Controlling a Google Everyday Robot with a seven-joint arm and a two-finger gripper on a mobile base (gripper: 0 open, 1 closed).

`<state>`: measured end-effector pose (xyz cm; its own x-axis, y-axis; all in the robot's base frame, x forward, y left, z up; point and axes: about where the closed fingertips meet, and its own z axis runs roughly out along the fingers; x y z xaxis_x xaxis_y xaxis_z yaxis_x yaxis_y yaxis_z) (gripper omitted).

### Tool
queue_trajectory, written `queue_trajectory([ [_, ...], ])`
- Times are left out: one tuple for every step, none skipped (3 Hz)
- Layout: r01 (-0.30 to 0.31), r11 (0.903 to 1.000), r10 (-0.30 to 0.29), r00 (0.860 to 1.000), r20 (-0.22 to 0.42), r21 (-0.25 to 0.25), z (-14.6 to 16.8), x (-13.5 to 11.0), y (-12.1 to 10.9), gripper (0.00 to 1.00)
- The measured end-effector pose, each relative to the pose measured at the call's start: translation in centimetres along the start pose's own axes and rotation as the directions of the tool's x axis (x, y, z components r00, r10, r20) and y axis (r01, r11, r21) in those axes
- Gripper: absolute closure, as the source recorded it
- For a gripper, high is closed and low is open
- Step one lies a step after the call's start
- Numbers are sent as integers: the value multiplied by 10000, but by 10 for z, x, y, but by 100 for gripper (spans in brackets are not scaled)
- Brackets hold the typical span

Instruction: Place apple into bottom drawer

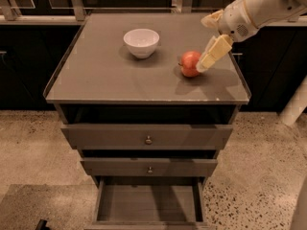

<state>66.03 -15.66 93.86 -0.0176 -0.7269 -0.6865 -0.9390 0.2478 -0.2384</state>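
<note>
**Apple on the cabinet top, claw above and to its right, lowest drawer open**

Speckled terrazzo floor point(29, 147) fills the lower left and lower right of the frame, and dark cupboard fronts run across the top behind a grey-brown wooden cabinet point(96, 83) that stands in the centre.

On its flat top, a plain white round bowl point(141, 42) sits upright towards the upper centre. The small round red-orange apple point(188, 64) rests on the same top, right of the bowl and well apart from it, nearer the right edge than the left.

A cream-and-white robot arm point(268, 4) reaches in from the upper right corner. Its two-finger gripper point(202, 45) is above the right part of the cabinet top, just right of the apple. The claw is spread wide. The lower cream finger point(214, 52) slants down and left, with its tip above the apple's upper right side. The other finger sits higher, towards the back edge of the top. The apple is not between them and nothing is held.

Below the top, the upper drawer point(105, 138) and the middle drawer point(110, 168) each carry a small round metal knob at the centre. The upper one is drawn out slightly. The bottom drawer point(148, 202), at the lower centre of the frame, is pulled well out, showing a plain flat wooden floor.
</note>
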Motion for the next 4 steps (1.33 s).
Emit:
queue_trajectory([
  [-269,9991,275,9994,202,-329,23,7,-2,0],
  [-486,9968,484,9988,-45,-628,42,20,0,0],
  [-687,9940,668,9975,-245,-854,56,32,2,0],
  [-852,9914,821,9960,-354,-991,66,41,3,0],
])
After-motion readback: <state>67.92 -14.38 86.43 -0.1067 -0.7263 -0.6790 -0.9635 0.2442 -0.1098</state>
